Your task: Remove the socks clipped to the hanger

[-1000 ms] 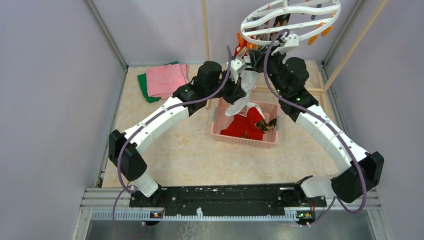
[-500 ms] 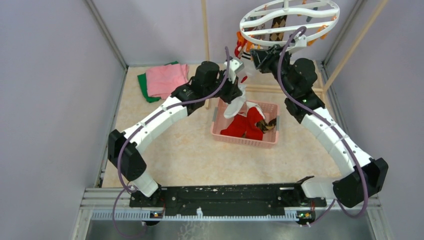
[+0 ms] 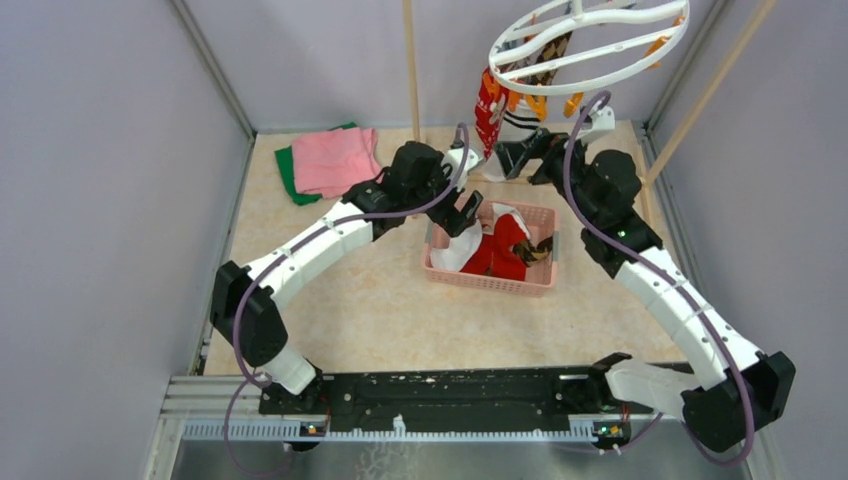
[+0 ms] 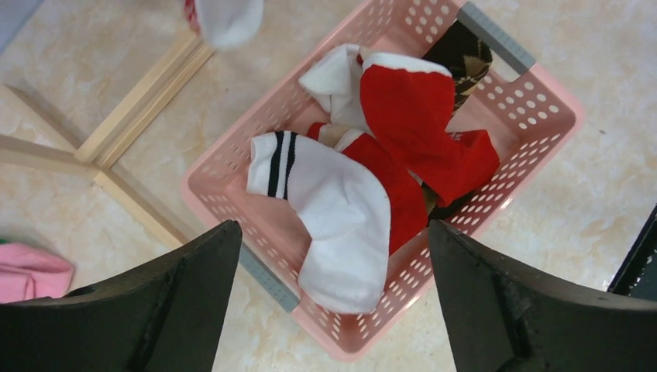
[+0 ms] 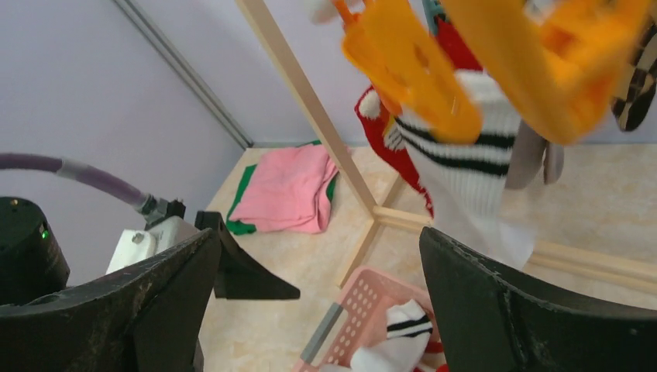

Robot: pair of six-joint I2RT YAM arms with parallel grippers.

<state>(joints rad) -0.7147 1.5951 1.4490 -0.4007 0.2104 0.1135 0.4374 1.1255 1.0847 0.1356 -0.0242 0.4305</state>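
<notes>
Lavender walls [image 3: 120, 200] close in the beige table [image 3: 340, 310] on the left, back and right of the top view. The open floor is mainly in the lower middle, between the two arms. A wooden rack [image 3: 410, 70] rises at the back, with posts at upper middle and upper right. Its base rails lie on the table just beyond the pink basket [image 3: 488, 281]. A pink cloth [image 3: 335, 158] on a green cloth [image 3: 286, 172] sits well apart at the upper left.

The hanger [image 3: 620, 55] hangs at the upper right of the top view, its ring tilted with the right side higher. From its left rim a patterned red sock [image 3: 488, 105] hangs straight down, long axis vertical. A clipped argyle sock [image 3: 550, 55] shows through the ring. In the right wrist view an orange clip [image 5: 411, 70] bites the cuff of a hanging striped sock [image 5: 465, 163], cuff up and foot down. A grey sock [image 5: 534, 155] hangs just beside it on the right.

The right gripper [image 3: 527, 155] sits just below the ring's left rim, jaws spread wide and empty. The rack post and the hanging socks crowd the space ahead of it.

The left gripper [image 4: 331, 229] hovers over the basket's left end, jaws also wide with nothing between them. Below it in the left wrist view a loose striped sock [image 4: 333, 209] lies inside the basket's lower-left end, cuff to upper left, toe to lower right. It overlaps a red sock [image 4: 418, 132], and a brown argyle sock [image 4: 469, 58] lies in the far corner.
</notes>
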